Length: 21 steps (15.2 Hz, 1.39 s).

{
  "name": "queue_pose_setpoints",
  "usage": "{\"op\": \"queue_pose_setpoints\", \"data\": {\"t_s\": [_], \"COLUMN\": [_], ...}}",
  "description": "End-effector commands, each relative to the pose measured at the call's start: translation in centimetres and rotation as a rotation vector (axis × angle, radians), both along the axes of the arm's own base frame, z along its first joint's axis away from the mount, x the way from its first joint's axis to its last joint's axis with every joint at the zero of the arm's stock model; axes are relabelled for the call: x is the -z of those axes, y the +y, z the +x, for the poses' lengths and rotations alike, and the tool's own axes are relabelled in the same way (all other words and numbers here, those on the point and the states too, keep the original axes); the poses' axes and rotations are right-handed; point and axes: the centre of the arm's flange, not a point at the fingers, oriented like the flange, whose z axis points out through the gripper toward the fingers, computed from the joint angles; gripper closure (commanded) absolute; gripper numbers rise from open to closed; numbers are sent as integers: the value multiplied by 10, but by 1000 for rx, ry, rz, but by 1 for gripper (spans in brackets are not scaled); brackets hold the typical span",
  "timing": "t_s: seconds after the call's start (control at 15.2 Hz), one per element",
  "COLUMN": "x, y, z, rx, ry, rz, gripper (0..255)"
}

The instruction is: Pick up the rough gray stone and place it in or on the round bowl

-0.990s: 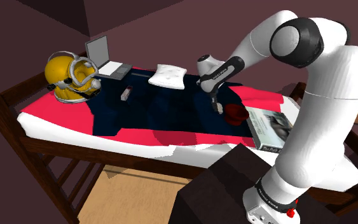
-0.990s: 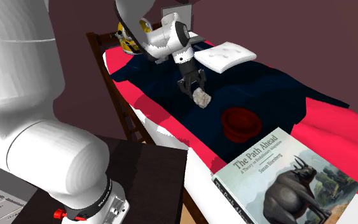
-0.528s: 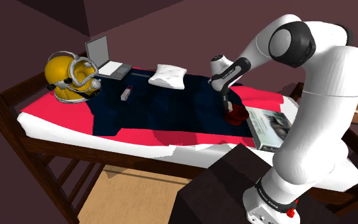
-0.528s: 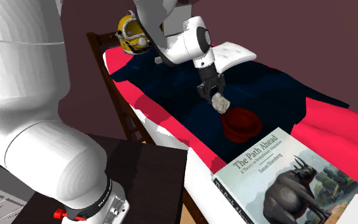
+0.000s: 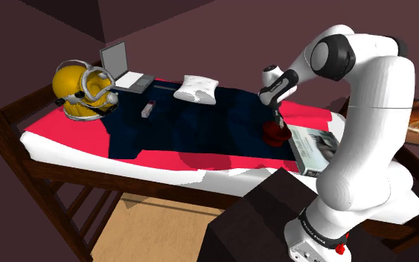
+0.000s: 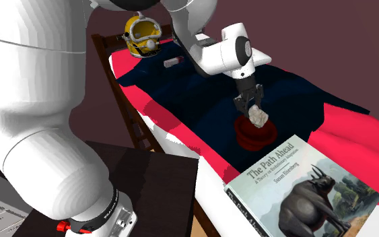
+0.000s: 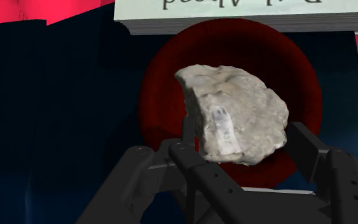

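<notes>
Carried across the bed (image 5: 66, 141), the gripper (image 6: 252, 110) is now held directly over the dark red bowl (image 6: 248, 138), the pale rough stone (image 7: 234, 114) clamped between its jaws, ready for release inside.

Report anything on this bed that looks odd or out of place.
Nothing is spilled or broken. The oddest thing is a yellow diving helmet lying on the bed near an open laptop. The gripper clasps the stone above the red bowl, as the task wants.
</notes>
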Motion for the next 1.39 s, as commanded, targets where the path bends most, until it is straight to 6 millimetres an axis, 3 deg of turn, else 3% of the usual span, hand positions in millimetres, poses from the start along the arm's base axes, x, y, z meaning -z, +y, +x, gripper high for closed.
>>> {"op": "queue_pose_setpoints", "data": {"t_s": [0.0,0.66,1.19,1.25,1.32], "x": [5,59,59,59,59], "y": [-15,-15,-15,-15,-15], "z": [-3,-3,-3,-3,-3], "rx": [-2,-2,-2,-2,-2], "ry": [0,0,0,0,0], "rz": [0,0,0,0,0], "gripper": [255,255,255,0,0]}}
